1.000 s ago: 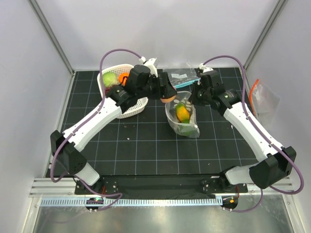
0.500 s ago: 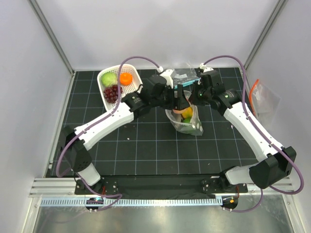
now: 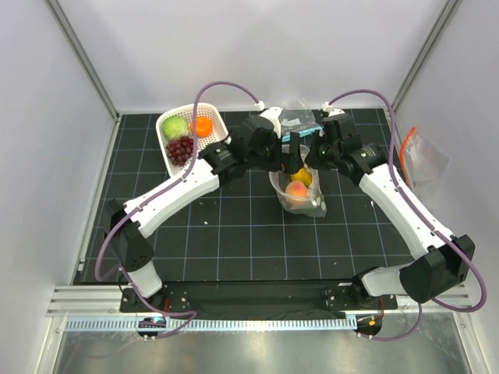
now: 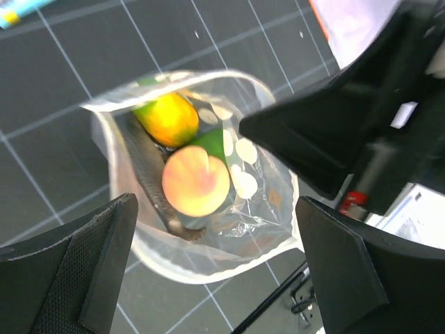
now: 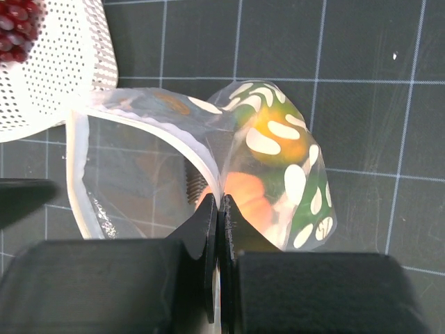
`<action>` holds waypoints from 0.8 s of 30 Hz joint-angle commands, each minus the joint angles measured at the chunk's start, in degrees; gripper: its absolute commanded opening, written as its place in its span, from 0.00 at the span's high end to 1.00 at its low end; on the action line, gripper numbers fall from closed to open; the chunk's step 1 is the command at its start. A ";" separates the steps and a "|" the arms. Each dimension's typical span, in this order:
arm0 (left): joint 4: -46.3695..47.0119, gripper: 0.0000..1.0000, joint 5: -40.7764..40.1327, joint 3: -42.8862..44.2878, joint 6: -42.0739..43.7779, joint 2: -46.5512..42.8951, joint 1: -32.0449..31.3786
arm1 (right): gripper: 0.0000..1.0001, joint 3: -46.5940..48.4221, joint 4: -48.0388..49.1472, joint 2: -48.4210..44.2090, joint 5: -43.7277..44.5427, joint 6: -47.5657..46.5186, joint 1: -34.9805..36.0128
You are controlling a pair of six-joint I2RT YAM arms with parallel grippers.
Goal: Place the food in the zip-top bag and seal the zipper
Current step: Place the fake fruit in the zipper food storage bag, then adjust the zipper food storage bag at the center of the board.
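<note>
Your left fingers (image 4: 214, 209) stand spread wide over the open mouth of the zip-top bag (image 4: 268, 209) and hold nothing. Your right fingers (image 5: 220, 203) are pinched tight on the zipper (image 5: 201, 156) at the bag's mouth edge, which props it up and open. The bag sits on the worktop (image 3: 234, 234) between the two arms, a little toward the far side.

By my reading you are about halfway through. A yellow-orange fruit (image 4: 167, 118), a round peach-coloured one (image 4: 196, 184) and a dark green piece (image 4: 212, 142) lie inside the bag. A pale green piece (image 3: 176, 126), an orange one (image 3: 203, 126) and the purple grapes (image 3: 180, 148) wait in the white basket (image 3: 212, 111) at the far left. The zipper is not yet sealed.

Just beyond the dotted bag, a smaller clear bag with a teal strip (image 3: 296, 121) lies at the far edge. A clear bag with an orange strip (image 3: 421, 156) leans at the right wall, well apart.

The two wrists crowd close together over the mouth, so you have little room there. Only one side of the floppy rim is pinched, so the mouth could sag when you bring the next piece. Your left arm also passes just beside the basket.
</note>
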 commanded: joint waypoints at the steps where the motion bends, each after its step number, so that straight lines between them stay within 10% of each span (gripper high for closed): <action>1: -4.03 0.00 -4.58 1.93 2.85 -2.60 -0.01 | 0.99 -0.70 2.37 -1.27 0.30 0.02 -1.05; 15: -11.33 0.04 -15.56 10.36 6.54 7.13 0.08 | 0.99 0.62 0.17 -1.27 -0.05 -2.79 -1.32; 18: -11.33 0.17 -16.71 14.66 7.51 11.00 1.04 | 0.96 1.06 -0.97 -1.27 -1.11 -3.50 -1.32; 24: -9.66 0.85 -13.37 21.96 7.68 16.98 3.77 | 0.61 -0.61 -1.06 -3.99 -2.26 -4.11 -1.32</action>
